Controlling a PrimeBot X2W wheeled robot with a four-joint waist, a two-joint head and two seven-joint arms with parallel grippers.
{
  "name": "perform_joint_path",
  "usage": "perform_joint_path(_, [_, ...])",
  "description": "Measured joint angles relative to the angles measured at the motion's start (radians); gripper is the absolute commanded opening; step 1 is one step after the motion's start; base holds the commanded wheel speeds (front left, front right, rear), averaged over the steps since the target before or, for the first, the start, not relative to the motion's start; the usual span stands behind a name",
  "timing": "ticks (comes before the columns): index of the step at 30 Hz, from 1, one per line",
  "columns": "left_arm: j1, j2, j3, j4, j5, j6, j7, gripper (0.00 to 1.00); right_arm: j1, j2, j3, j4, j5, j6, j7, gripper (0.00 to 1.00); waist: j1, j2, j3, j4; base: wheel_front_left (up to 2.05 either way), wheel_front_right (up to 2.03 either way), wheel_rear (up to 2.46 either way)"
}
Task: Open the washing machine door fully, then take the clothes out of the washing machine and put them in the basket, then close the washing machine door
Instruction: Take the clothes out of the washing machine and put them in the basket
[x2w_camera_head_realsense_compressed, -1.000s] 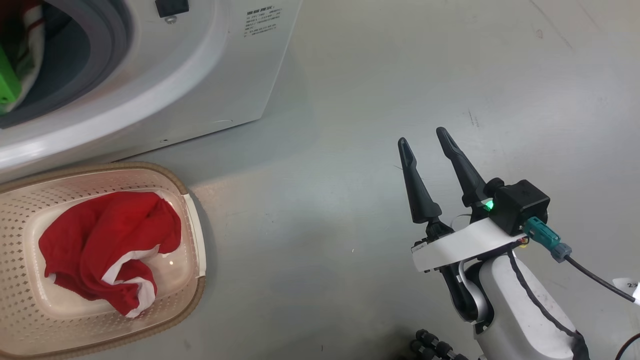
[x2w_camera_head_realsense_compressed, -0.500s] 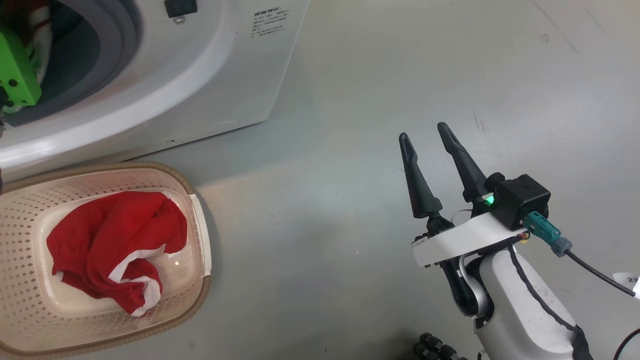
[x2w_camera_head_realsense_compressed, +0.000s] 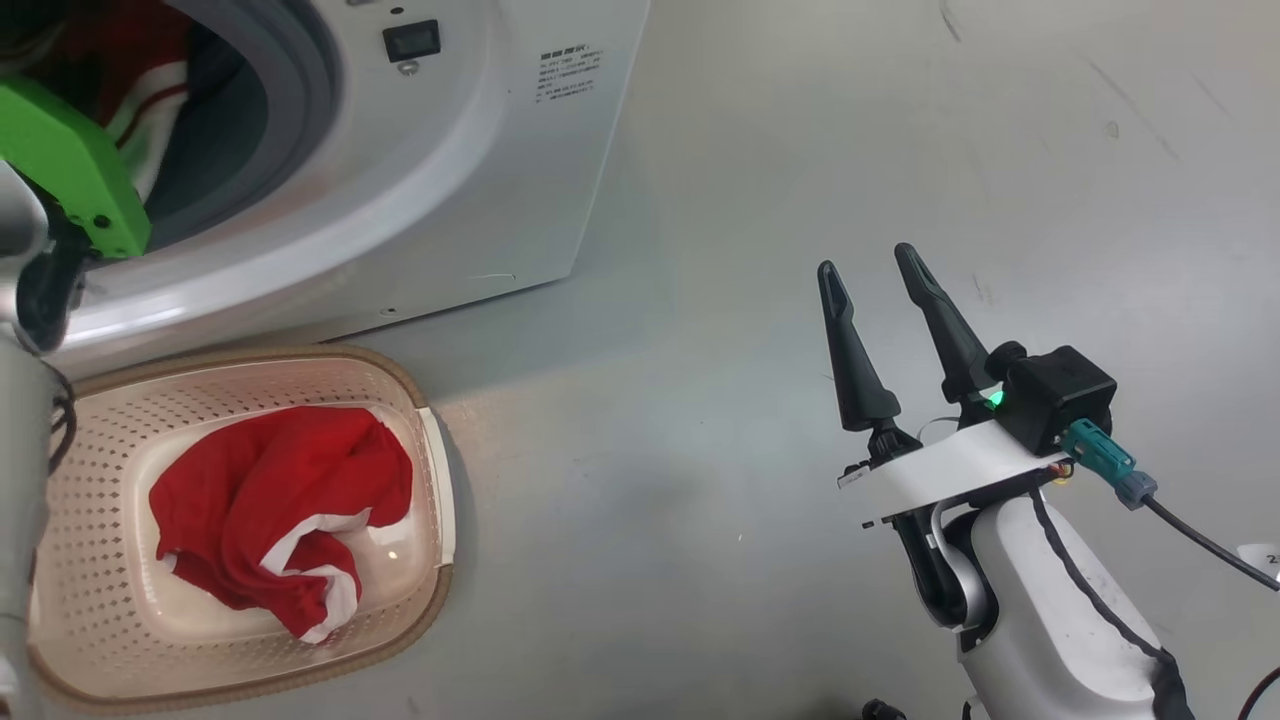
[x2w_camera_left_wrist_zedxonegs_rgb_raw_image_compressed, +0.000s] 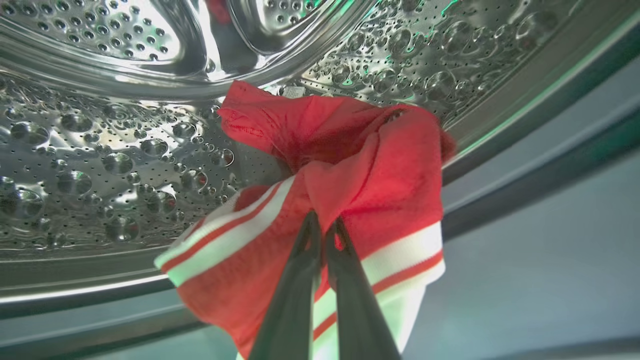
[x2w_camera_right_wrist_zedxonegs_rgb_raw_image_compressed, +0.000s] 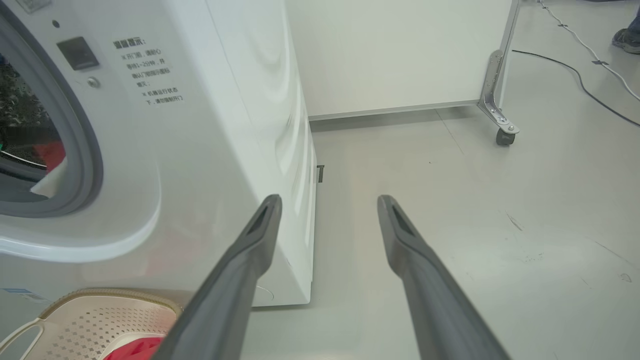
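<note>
Left gripper (x2w_camera_left_wrist_zedxonegs_rgb_raw_image_compressed: 325, 222) deep inside the washing machine (x2w_camera_head_realsense_compressed: 480, 200), jaws clenched tight on a fold of the striped garment (x2w_camera_left_wrist_zedxonegs_rgb_raw_image_compressed: 360, 165), no gap between the two dark fingers. Around the pinch, red cloth bunched above and to either side of the tips; white bands with thin red stripes draped lower down, on both flanks of the fingers. Behind and above the jaws, the perforated steel drum (x2w_camera_left_wrist_zedxonegs_rgb_raw_image_compressed: 100, 150); to their right, past the cloth, the grey seal (x2w_camera_left_wrist_zedxonegs_rgb_raw_image_compressed: 545, 160). In the head view, a green bracket (x2w_camera_head_realsense_compressed: 75, 165) of that arm at the drum mouth, with a strip of red and white cloth just beyond it. Right gripper (x2w_camera_head_realsense_compressed: 867, 260) out over the bare grey floor (x2w_camera_head_realsense_compressed: 760, 120), jaws released and spread wide, nothing between them. In its own wrist view, the washer's white side panel just left of the left finger, open floor ahead of the gap and off to the right. Basket (x2w_camera_head_realsense_compressed: 405, 640) on the floor in front of the washer, well to the left of those open jaws, with a second red garment (x2w_camera_head_realsense_compressed: 270, 490), white-panelled, crumpled on its bottom. Far ahead and to the right of the open jaws, a caster (x2w_camera_right_wrist_zedxonegs_rgb_raw_image_compressed: 502, 137) under a white partition and a cable (x2w_camera_right_wrist_zedxonegs_rgb_raw_image_compressed: 575, 70) across the floor.
</note>
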Motion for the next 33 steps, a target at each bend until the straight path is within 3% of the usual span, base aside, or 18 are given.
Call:
perform_joint_path(25, [0.226,-0.087,-0.072,0.002,-0.064,0.000,-0.354,0.00,0.072,-0.025,-0.044,0.043,-0.003,0.000,0.000,1.00,0.0000,0.0000,-0.211,0.113,0.00,0.00,0.00])
perform_joint_path(33, [0.316,-0.084,-0.123,-0.002,-0.045,0.000,-0.435,0.00,0.116,-0.034,-0.047,0.048,-0.006,0.000,0.000,1.00,0.0000,0.0000,-0.282,0.152,0.00,0.00,0.00])
